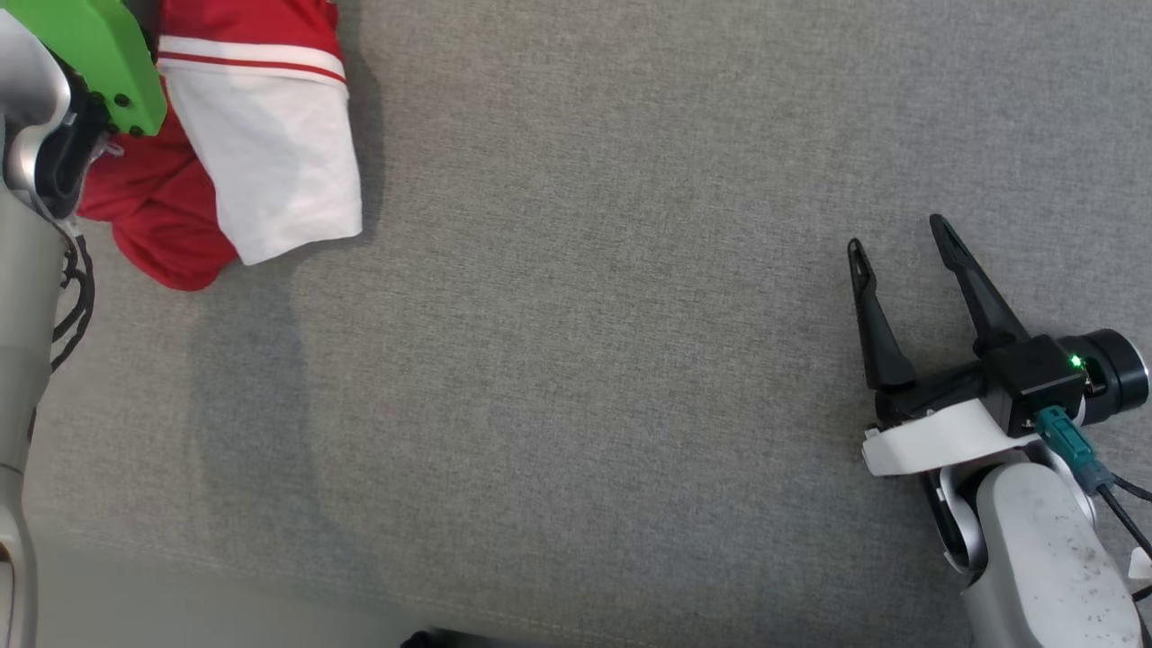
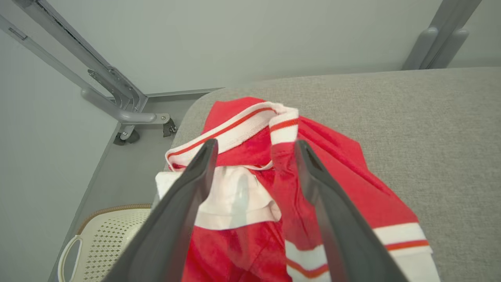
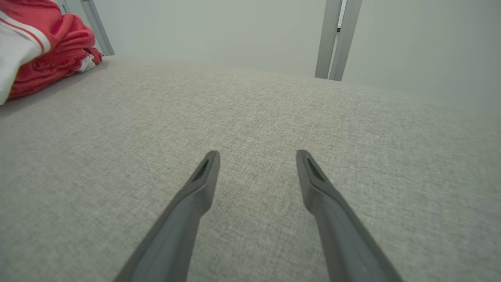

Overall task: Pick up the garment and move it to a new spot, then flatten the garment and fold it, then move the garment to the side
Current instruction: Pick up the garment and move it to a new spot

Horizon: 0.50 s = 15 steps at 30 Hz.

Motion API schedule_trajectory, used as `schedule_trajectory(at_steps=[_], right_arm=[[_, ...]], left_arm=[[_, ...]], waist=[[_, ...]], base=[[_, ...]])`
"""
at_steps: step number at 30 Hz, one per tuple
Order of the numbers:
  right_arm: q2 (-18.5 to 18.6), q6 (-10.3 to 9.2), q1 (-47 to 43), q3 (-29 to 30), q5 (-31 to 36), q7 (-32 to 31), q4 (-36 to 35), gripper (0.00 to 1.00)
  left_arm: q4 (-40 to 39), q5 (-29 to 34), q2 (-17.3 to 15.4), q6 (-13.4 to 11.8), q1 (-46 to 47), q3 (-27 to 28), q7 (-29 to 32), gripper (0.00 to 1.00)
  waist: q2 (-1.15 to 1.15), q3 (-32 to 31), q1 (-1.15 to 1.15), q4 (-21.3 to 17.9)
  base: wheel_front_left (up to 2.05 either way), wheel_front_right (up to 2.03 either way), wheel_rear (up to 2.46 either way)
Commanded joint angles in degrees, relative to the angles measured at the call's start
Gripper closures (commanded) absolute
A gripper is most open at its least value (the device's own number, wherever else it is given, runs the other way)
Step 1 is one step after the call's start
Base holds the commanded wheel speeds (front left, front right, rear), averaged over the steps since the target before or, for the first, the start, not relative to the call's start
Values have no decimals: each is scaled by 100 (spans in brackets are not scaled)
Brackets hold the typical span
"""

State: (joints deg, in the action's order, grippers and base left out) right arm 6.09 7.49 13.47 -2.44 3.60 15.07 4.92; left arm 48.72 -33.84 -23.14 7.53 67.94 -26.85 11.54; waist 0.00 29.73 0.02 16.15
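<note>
The garment lies bunched in a heap at the far-left corner of the grey padded surface, red body folded over itself with a white sleeve on top. The left gripper hangs over that heap, fingers spread wide with nothing between them; whether the tips touch cloth cannot be told. The right gripper sits low over the surface's right side, well apart from the heap, also spread and empty. The likely trouble is a shallow pinch: closing on the striped collar trim or one loose layer would probably lift a single fold while the rest trails. Because the heap sits close to the surface's rounded corner, a drag towards that corner could spill it onto the floor, where a cream perforated basket and a metal frame leg stand just off the surface. The safe direction looks to be inward, since the surface's middle is broad and bare.
</note>
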Motion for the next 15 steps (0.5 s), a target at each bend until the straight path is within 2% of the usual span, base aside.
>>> schedule_trajectory(at_steps=[1,6,9,10,11,15], right_arm=[[38,1,73,27,16,16,14,0],[111,-4,106,86,66,1,-9,0],[152,-6,61,141,92,-23,28,0],[157,-6,48,151,99,-25,46,0],[157,-6,34,158,108,-31,72,0],[89,-6,15,100,61,-32,144,0]], left_arm=[[157,-99,-40,-14,135,-101,31,0],[667,-387,35,-14,228,-313,60,0],[788,-505,73,-14,233,-485,-129,0],[787,-513,31,-14,256,-543,-270,60],[785,-523,-20,-14,290,-586,-504,100],[817,-529,-103,-14,351,-769,-1387,100]], waist=[[0,363,-2,-244],[0,574,-2,-263],[0,628,-2,-243],[0,631,-2,-238],[0,620,-2,-231],[0,433,-2,-230]], base=[[0,0,0],[0,0,0],[0,0,0],[0,0,0],[0,0,0],[0,0,0]])
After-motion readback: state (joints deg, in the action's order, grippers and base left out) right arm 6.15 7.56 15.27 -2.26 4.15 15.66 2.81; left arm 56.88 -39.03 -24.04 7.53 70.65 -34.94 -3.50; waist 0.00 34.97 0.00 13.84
